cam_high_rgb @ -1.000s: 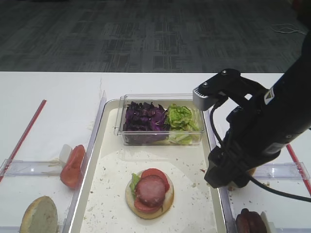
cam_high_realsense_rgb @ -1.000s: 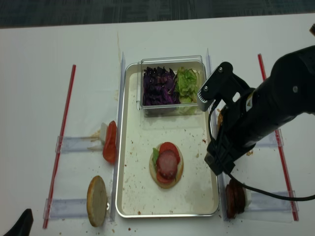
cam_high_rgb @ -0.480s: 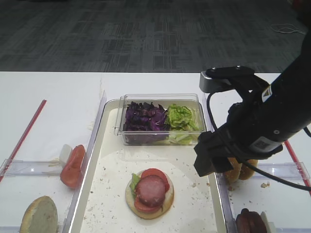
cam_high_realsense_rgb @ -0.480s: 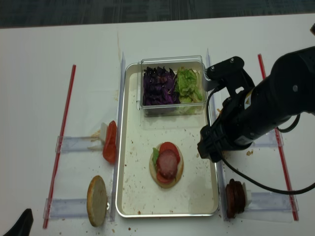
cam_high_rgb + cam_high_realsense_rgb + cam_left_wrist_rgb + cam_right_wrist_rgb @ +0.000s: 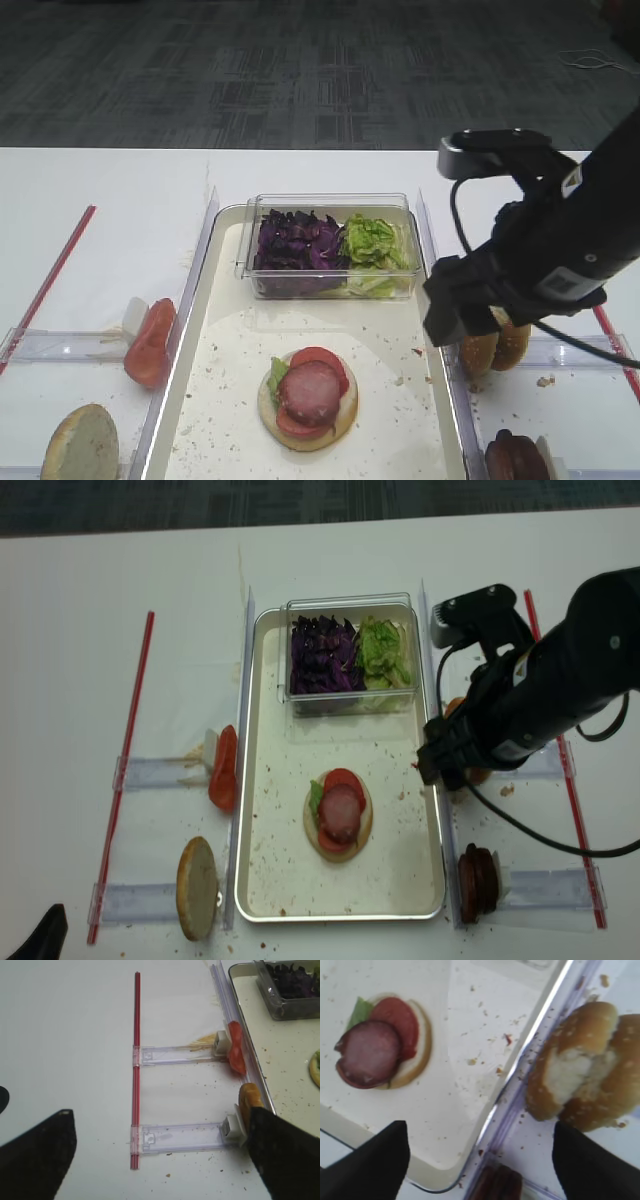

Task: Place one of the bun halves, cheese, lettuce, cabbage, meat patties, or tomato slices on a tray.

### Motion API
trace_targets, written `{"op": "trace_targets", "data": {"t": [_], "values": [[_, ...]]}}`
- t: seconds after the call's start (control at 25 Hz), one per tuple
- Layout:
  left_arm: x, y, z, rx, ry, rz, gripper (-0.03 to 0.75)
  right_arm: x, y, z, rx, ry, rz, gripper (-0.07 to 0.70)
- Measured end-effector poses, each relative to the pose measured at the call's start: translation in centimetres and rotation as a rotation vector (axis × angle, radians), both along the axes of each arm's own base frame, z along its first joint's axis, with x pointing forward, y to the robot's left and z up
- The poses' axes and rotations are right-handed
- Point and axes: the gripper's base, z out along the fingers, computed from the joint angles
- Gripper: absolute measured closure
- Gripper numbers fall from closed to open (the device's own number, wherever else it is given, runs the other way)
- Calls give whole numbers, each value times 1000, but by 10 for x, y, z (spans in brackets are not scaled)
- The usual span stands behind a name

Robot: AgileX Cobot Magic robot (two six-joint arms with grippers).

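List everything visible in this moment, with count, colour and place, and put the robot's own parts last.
Cream-white rectangular tray: one, centre of the white table.
Clear plastic box: one, at the tray's far end, holding dark purple shredded cabbage and light green lettuce.
Part-built burger: one pale bun base with lettuce, red tomato and a brownish-pink patty, on the tray.
Golden sesame bun halves: two, leaning together just right of the tray.
Dark meat patties: a stack, right of the tray, near edge.
Red tomato slices: a group, left of the tray.
Bun half on edge: one, left of the tray, near edge.
Red strips: two, flanking the table.
Right gripper: black, open, empty, over the tray's right rim.
Left gripper: black, open, over bare table.
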Motion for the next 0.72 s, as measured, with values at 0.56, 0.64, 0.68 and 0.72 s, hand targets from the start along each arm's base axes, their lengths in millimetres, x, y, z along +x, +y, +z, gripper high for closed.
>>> {"op": "trace_targets", "data": {"t": [0.56,0.64,0.68,0.72], "values": [[0,0,0,0,0,0,45,19,-117,-4,-142,64,-355,18],[0,0,0,0,0,0,45,19,-120,-4,-146,72,-363,18],[0,0,0,0,0,0,45,18,-120,-4,-146,76,-364,18],[0,0,0,0,0,0,45,18,-120,-4,-146,81,-363,18]]}}
